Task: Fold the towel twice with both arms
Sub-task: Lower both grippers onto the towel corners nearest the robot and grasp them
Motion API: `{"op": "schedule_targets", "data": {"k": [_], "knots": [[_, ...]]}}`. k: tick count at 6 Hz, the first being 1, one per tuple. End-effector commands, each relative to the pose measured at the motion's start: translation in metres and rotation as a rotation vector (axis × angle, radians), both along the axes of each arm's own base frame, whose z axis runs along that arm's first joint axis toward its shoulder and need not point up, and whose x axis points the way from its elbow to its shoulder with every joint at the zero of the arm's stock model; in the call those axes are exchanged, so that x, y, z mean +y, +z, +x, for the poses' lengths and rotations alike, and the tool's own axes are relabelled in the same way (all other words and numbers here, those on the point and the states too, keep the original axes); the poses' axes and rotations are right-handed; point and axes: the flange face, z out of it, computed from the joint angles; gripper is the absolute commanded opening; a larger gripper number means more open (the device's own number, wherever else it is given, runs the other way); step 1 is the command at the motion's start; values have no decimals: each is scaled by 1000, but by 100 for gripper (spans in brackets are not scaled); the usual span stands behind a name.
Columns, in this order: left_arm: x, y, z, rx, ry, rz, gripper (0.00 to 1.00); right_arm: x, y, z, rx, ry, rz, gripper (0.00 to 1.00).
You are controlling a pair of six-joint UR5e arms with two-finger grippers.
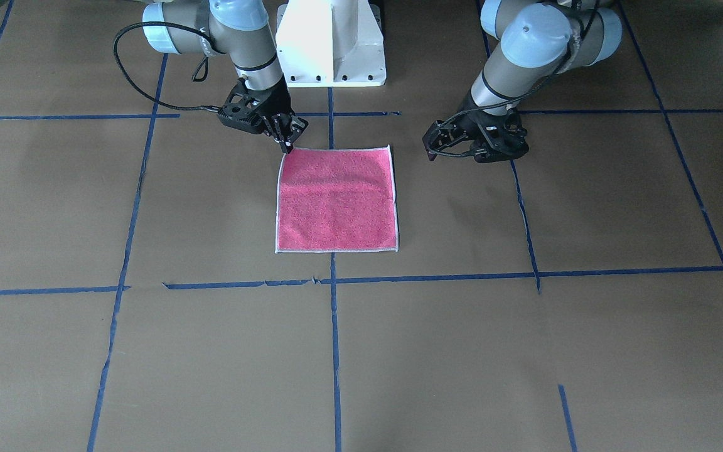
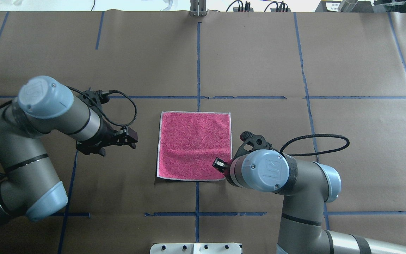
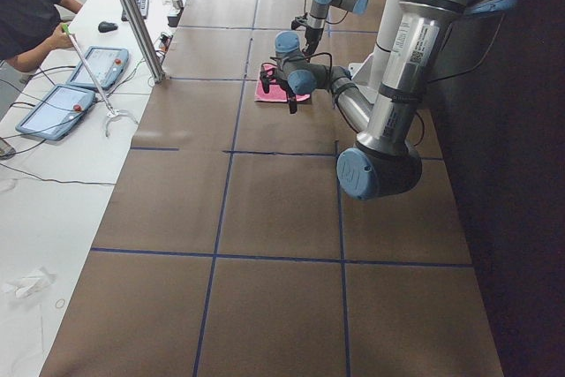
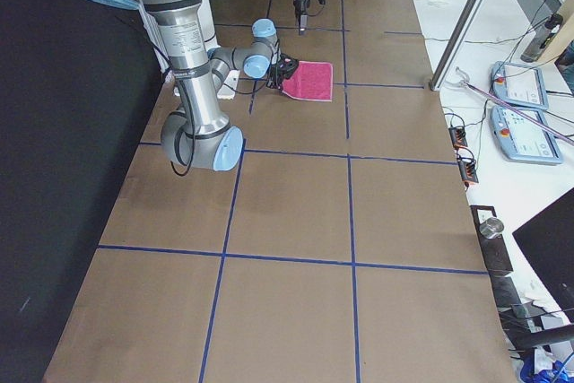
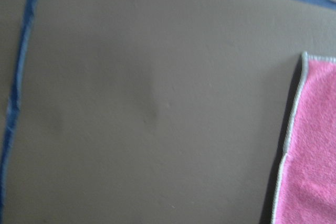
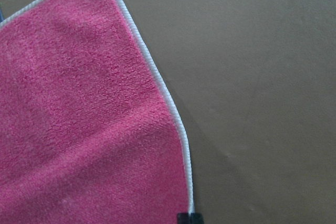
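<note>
The towel (image 1: 336, 201) lies flat and pink face up with a thin whitish hem; it also shows in the overhead view (image 2: 194, 144). My right gripper (image 1: 287, 145) is down at the towel's corner nearest the robot, with its fingers together on the hem. The right wrist view shows two black fingertips (image 6: 189, 217) on the hem of the towel (image 6: 84, 114), and the edge there is slightly raised. In the overhead view the right arm (image 2: 264, 171) hides that corner. My left gripper (image 2: 134, 138) is open and empty, low over the paper, a short way off the towel's other side.
Brown paper with blue tape lines (image 2: 198, 70) covers the table. The white pedestal base (image 1: 330, 44) stands just behind the towel. An operator and tablets (image 3: 84, 68) are at a side bench beyond the table.
</note>
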Motion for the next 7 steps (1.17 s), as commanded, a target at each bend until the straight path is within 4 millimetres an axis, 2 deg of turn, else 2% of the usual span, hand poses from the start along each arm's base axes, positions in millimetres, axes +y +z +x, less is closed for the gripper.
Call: {"op": "schedule_targets", "data": {"k": [1, 2, 3, 4, 7], "knots": [[44, -17, 53, -12, -31, -39, 100, -1, 2, 3, 1, -2, -3, 0], [66, -27, 84, -19, -48, -36, 100, -1, 0, 3, -3, -2, -1, 0], [59, -33, 106, -28, -53, -34, 100, 0, 1, 3, -2, -2, -2, 1], [55, -35, 116, -36, -54, -35, 94, 0, 1, 3, -2, -2, -2, 1], [53, -31, 116, -45, -73, -21, 42, -1, 1, 4, -2, -1, -2, 2]]}}
